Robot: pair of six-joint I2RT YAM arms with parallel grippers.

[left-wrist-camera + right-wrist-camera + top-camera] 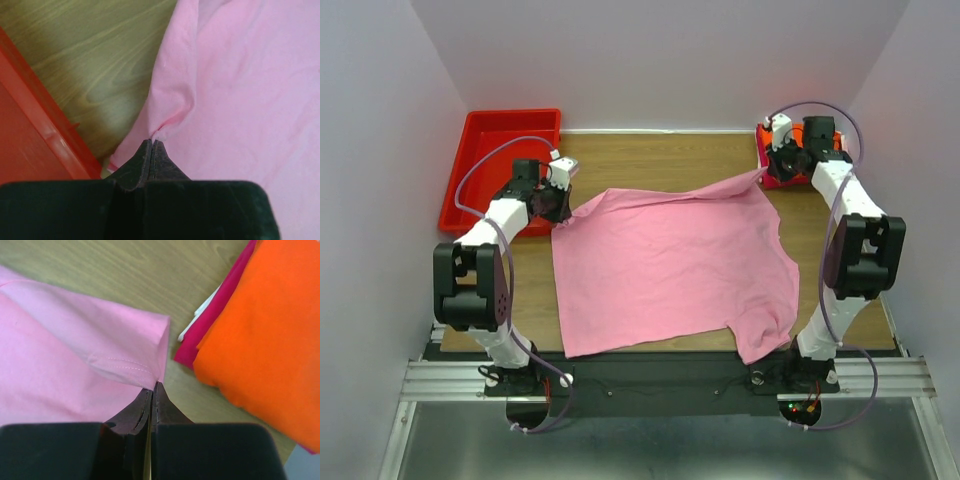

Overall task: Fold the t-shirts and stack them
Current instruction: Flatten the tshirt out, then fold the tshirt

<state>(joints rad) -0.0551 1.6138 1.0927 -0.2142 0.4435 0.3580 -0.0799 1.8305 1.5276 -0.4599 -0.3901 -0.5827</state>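
A light pink t-shirt (670, 265) lies spread on the wooden table. My left gripper (560, 212) is shut on its far left corner; in the left wrist view the gripper (152, 142) pinches a fold of the pink cloth (240, 90). My right gripper (767, 172) is shut on the far right corner, lifting it; in the right wrist view the gripper (154, 386) pinches the hemmed pink edge (100, 345). A folded bright orange t-shirt (265, 335) lies on a darker pink-red one (210, 325) just right of it, and shows in the top view (765, 145) behind the right gripper.
A rigid red plastic tray (500, 165) stands at the far left, its rim close to the left gripper in the wrist view (45, 125). White walls enclose the table on three sides. The shirt's near sleeve (765, 340) hangs over the front edge.
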